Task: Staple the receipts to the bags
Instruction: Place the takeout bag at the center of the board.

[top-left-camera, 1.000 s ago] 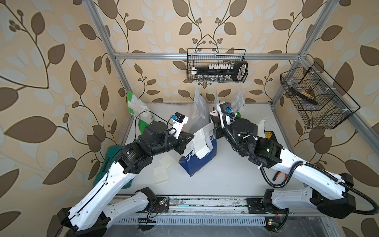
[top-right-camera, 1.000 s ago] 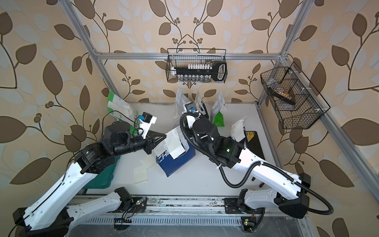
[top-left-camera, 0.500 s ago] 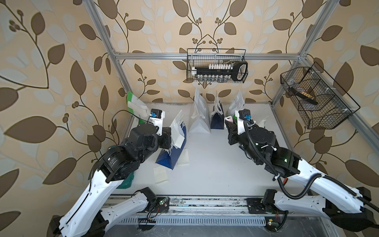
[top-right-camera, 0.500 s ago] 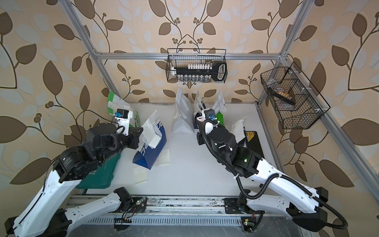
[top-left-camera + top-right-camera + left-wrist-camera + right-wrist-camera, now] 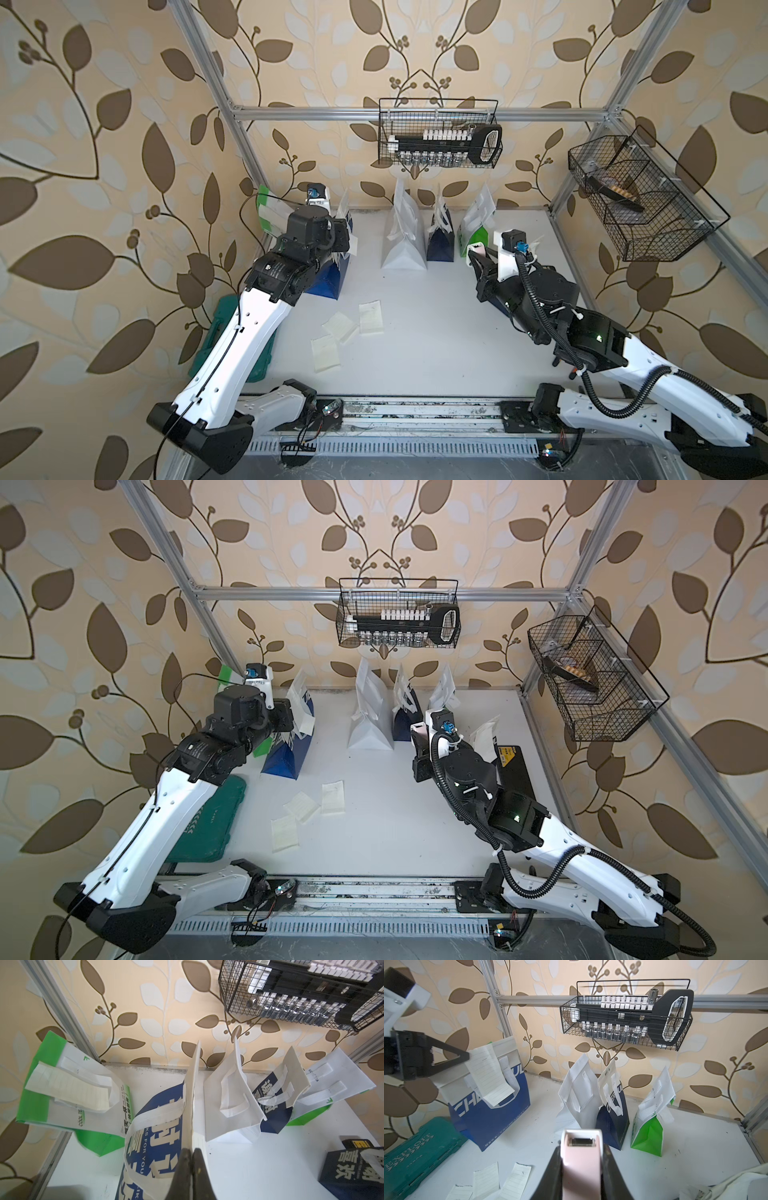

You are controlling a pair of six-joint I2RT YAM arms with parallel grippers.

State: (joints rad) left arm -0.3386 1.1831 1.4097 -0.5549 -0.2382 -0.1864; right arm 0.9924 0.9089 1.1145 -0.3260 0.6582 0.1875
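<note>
A receipt (image 5: pixel 490 1076) is seen draped over the upper rim of a navy bag (image 5: pixel 492 1120), which stands upright near the back left of the table (image 5: pixel 436 353). Just beside it is a green-and-white bag (image 5: pixel 62 1113) on which another receipt (image 5: pixel 68 1089) is carried. The draped receipt and the bag's rim are pinched together by the left gripper (image 5: pixel 192 1152), whose jaws are pressed tight on the paper. Three loose receipts (image 5: pixel 371 318) are laid flat on the table in front of this bag, close together. Along the back wall a white bag (image 5: pixel 403 245), a second navy bag (image 5: pixel 441 241) and a second green-and-white bag (image 5: pixel 473 239) are set upright in a row. A third navy bag (image 5: pixel 351 1169) is found standing upright at the right side. A pink stapler (image 5: pixel 579 1167) is clamped in the right gripper (image 5: pixel 581 1148) and held at the right, well apart from the pinched bag, with its mouth turned toward the row. A teal case (image 5: pixel 415 1153) is placed at the table's left edge, and a wire basket (image 5: pixel 440 133) is hung on the back frame
</note>
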